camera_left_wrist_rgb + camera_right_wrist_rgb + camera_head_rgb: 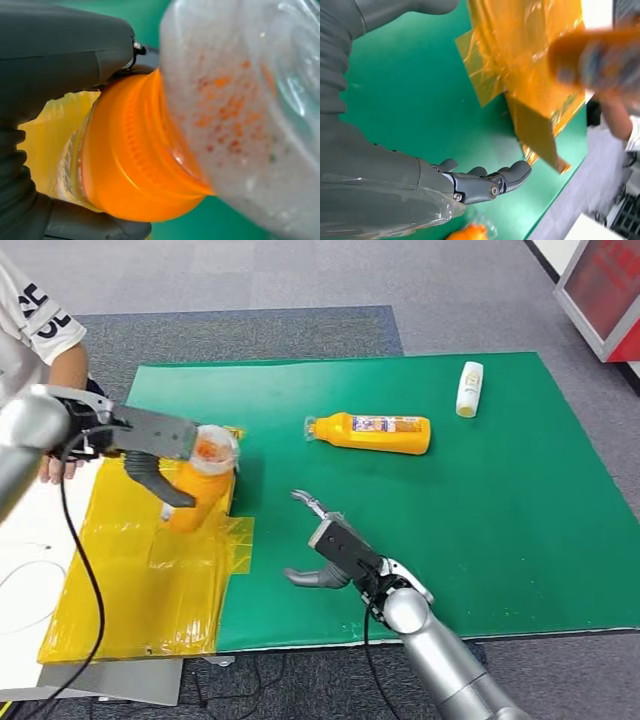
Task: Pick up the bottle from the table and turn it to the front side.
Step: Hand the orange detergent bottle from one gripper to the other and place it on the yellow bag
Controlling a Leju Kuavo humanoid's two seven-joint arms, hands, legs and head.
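My left hand [155, 445] grips an orange bottle [201, 487] with a clear cap [214, 449], holding it over the yellow film [128, 570] at the left of the green mat [483, 530]. Up close, the left wrist view shows the orange bottle [132, 160] and its clear cap [245, 105] between thumb and fingers. A second orange bottle [373, 432] lies on its side on the mat further back. My right hand [332, 550] hovers open above the mat's front middle, its fingers [486, 182] spread and holding nothing.
A small white bottle [469, 388] lies at the mat's far right. A person's arm [64, 375] is at the far left behind my left hand. The yellow film [523, 65] wrinkles over the mat edge. A red-and-white cabinet [604, 290] stands at the top right.
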